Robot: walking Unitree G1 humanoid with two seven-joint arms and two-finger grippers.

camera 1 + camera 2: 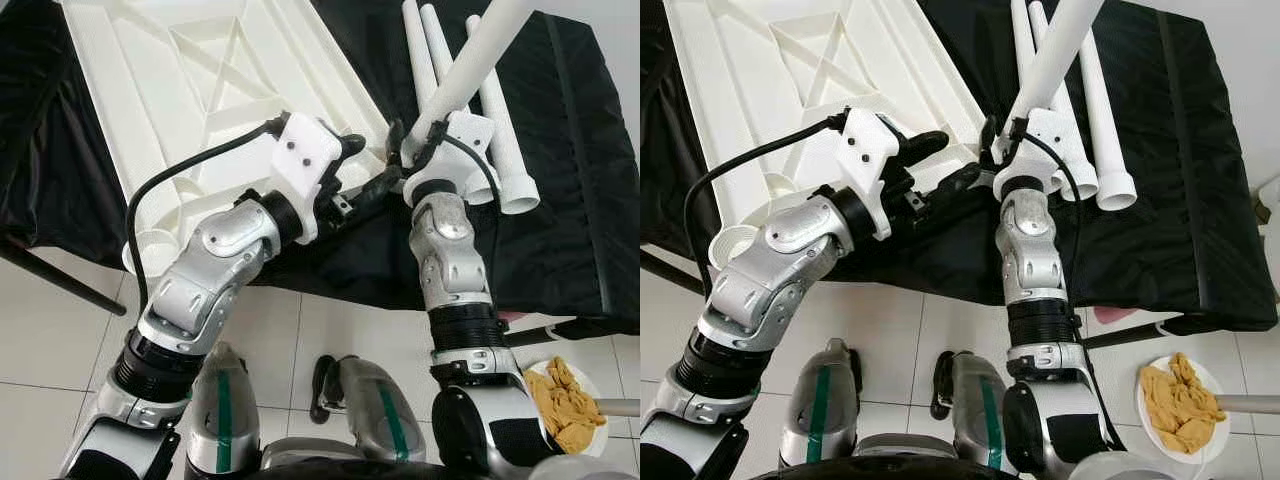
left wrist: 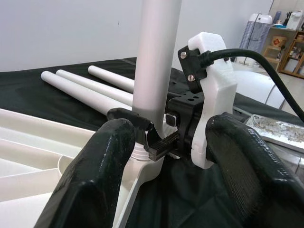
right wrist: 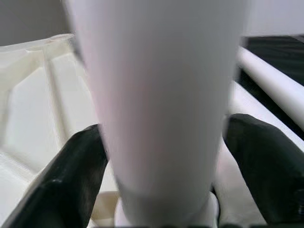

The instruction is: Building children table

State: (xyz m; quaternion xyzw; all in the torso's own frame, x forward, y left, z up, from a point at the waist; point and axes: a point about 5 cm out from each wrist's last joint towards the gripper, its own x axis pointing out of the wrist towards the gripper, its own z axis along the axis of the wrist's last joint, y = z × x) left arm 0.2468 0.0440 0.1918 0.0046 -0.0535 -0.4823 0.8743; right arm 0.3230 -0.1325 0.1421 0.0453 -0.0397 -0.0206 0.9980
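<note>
- The white plastic tabletop [image 1: 190,90] lies upside down on a black cloth [image 1: 560,180], its ribbed underside facing up.
- A round corner socket [image 1: 155,248] sits at the near left corner of the tabletop, at the edge of the cloth.
- The right gripper [image 2: 151,137] is closed around the upright table leg [image 1: 470,62], clamping the white tube near its lower end.
- In the right wrist view, the black fingers [image 3: 71,175] sit on either side of the tube, with the pads against its surface.
- The lower end of the held leg stands at the near right corner of the tabletop. Whether it is fully seated in the socket there cannot be determined.
- The left gripper [image 1: 365,170] is positioned just beside the right gripper, pointing toward it above the near edge of the tabletop.
- The left gripper's fingers [image 2: 95,175] are spread wide and hold nothing.
- Three spare legs [image 1: 500,140] lie side by side on the cloth, to the right of the tabletop and behind the held leg.
- A white plate [image 1: 600,415] holding a crumpled tan cloth [image 1: 565,405] rests on the tiled floor [image 1: 60,320] at the robot's right.
</note>
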